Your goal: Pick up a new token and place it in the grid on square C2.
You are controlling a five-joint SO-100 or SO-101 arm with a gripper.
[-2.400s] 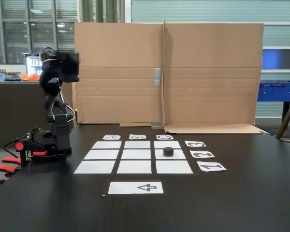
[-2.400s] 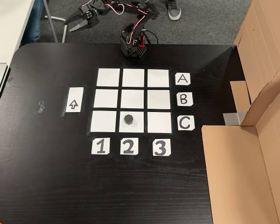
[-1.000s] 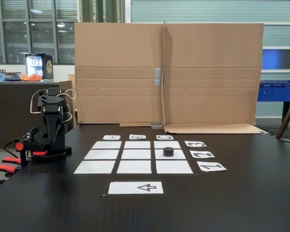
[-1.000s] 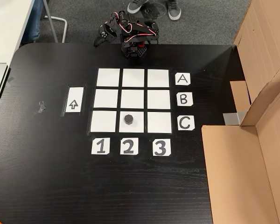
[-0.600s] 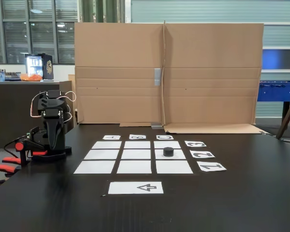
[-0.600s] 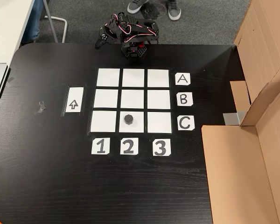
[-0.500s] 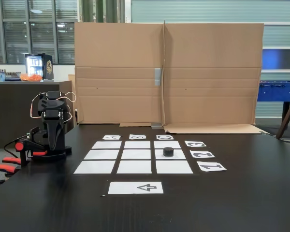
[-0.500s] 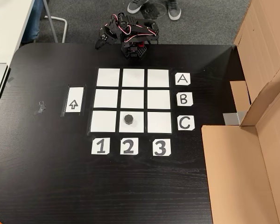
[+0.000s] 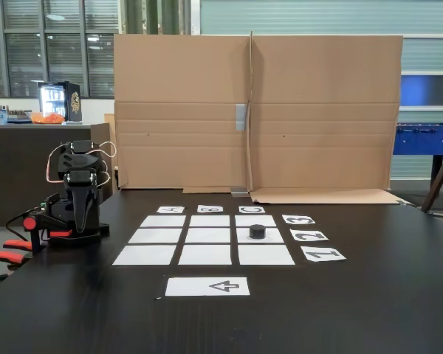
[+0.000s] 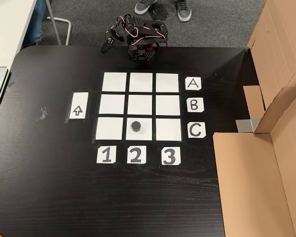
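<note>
Black token (image 10: pixel 135 126) sits flat on square C2 (image 10: pixel 139 134); hand (image 10: pixel 104 48) state unclear.

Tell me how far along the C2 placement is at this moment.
Done: the token sits on square C2, in line with the C label and the 2 label; the rest of the grid is blank. In hand: nothing; the arm is folded at the table edge, its hand well clear of the grid. Left: nothing that I can see.

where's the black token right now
In the fixed view from above, the token sits on square C2, the bottom-middle rectangle directly above the "2" label.
</note>
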